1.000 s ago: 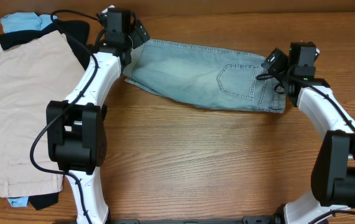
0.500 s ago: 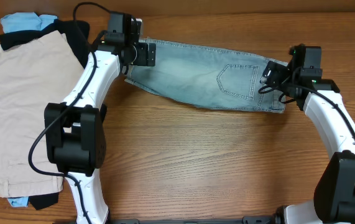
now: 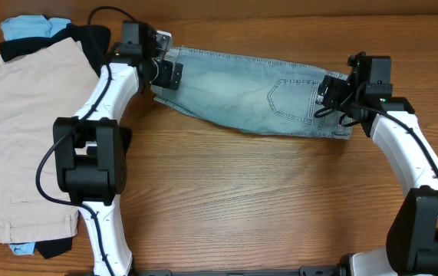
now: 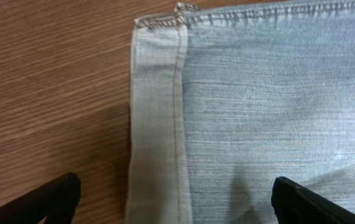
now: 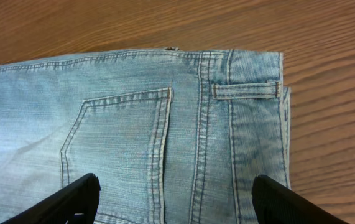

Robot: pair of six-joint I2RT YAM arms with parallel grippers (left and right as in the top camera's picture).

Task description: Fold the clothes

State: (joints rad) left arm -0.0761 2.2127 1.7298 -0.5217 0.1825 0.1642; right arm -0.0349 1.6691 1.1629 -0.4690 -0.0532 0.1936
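The pale blue denim shorts (image 3: 253,93) lie flat and folded lengthwise across the far middle of the table, back pocket up. My left gripper (image 3: 165,70) is open over the shorts' left hem; in the left wrist view the hem (image 4: 165,112) lies between the fingertips (image 4: 174,199). My right gripper (image 3: 332,90) is open over the waistband end; the right wrist view shows the stitched pocket (image 5: 121,143) and belt loop between its open fingers (image 5: 176,199). Neither gripper holds anything.
A stack of folded garments sits at the left: a beige one (image 3: 27,130) on top, black (image 3: 80,37) and sky-blue (image 3: 25,27) ones underneath. Bare wooden table (image 3: 257,199) lies in front of the shorts.
The left gripper has lowered toward the shorts' hem edge. The right gripper has moved a little left over the waistband. The shorts have not moved.
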